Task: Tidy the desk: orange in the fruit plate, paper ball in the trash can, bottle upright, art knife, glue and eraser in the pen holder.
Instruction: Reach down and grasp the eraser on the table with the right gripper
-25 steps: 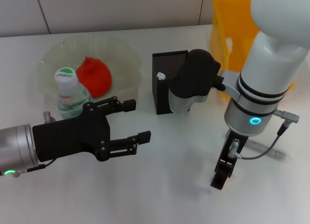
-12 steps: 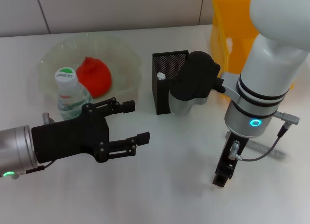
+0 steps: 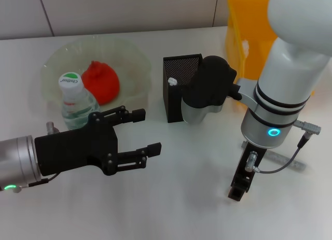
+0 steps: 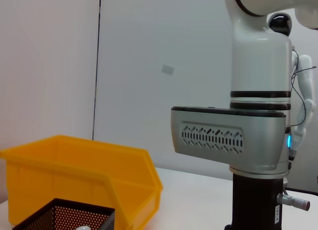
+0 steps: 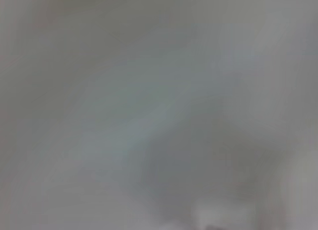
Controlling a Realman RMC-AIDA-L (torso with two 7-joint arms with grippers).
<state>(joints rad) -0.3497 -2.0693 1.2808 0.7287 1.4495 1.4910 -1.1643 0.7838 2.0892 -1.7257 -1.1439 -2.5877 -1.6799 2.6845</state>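
On the white worktop (image 3: 171,209) you see the yellow trash can (image 3: 249,32) at the far right, its contents hidden. The fruit plate (image 3: 129,58) holds the orange (image 3: 101,82): done. The bottle (image 3: 75,102) stands upright beside it: done. The pen holder (image 3: 174,92) shows 1 white-tipped item; which one, you cannot tell. The left pincer (image 3: 142,131) hovers wide and empty. The right pincer (image 3: 239,188) points down near the worktop; whether it grips anything you cannot tell. The eraser is not in view.
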